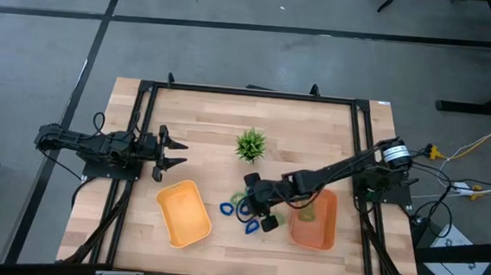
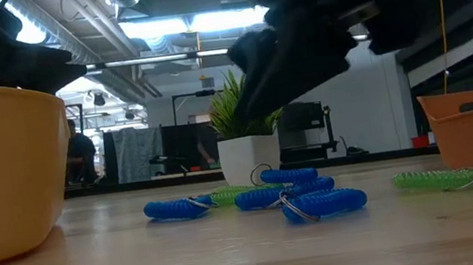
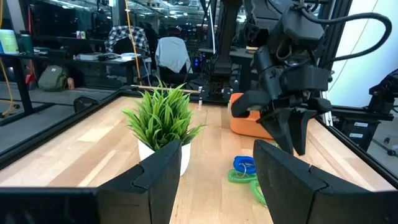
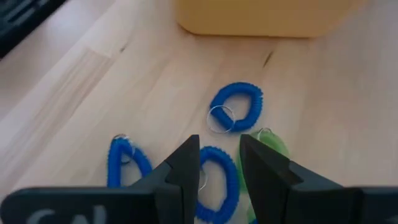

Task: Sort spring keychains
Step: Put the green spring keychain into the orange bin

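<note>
Right wrist view: right fingers (image 4: 219,163), narrowly parted, empty, above blue spring keychains (image 4: 236,107). High view: keychains mid-surface between empty yellow tray (image 1: 183,213) and orange tray (image 1: 315,219) holding green ones. Left fingers (image 1: 171,153) wide, empty.

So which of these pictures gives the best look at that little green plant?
The left wrist view: the plant stands close and whole, spiky leaves above its white pot, past the left gripper. The high view shows only its leaves from above. The low view has it behind the blue keychains, partly hidden by the right arm. The right wrist view misses it.
</note>
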Motion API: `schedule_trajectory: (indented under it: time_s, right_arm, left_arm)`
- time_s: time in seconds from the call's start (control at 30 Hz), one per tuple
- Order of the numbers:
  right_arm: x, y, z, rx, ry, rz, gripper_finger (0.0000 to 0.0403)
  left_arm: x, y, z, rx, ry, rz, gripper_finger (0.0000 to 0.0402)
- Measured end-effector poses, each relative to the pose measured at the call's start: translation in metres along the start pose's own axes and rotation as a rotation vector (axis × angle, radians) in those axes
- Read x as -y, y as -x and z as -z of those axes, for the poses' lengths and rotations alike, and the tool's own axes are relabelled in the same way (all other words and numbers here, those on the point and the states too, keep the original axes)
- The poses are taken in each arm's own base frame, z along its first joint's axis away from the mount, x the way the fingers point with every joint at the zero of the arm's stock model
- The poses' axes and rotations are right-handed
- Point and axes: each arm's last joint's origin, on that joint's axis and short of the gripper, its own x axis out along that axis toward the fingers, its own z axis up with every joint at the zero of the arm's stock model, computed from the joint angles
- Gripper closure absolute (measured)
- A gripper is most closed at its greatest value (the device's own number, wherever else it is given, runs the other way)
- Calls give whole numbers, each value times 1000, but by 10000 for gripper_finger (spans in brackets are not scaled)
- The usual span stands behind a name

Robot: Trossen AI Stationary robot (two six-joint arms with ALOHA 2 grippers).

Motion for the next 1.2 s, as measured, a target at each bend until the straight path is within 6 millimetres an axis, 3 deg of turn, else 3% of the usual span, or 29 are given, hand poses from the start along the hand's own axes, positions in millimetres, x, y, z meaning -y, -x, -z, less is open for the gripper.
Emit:
schedule_trajectory:
  time_s: [0.57, 1.2]
  right_arm:
    - [31, -41, 8, -53, -70, -27, 288]
    - [46, -58, 28, -105, -196, -71, 288]
  left_arm:
    - [0, 0, 0, 0, 0, 0, 205]
    - [0, 0, 0, 0, 0, 0, 205]
